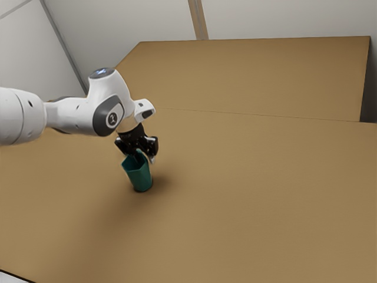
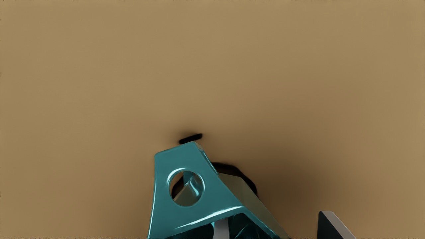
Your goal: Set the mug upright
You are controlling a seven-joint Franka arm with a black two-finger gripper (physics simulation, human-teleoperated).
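Mug (image 1: 139, 178) is mouth-up on worktop (image 1: 247, 206), just under end effector (image 1: 145, 158). End effector wide open, no grip: one finger (image 2: 221, 230) inside mug, other outside, apart from it. Mug's side stands between them. Pale wall (image 1: 271, 17) well beyond mug.

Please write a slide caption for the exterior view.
Black gripper at the rim of a mouth-up teal mug on a brown table.

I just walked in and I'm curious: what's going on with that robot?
A white robot arm has its black gripper at the rim of a green mug. The fingers are open, one in the mug's mouth and one outside, so the mug isn't being gripped. It is on the table with its mouth facing up.
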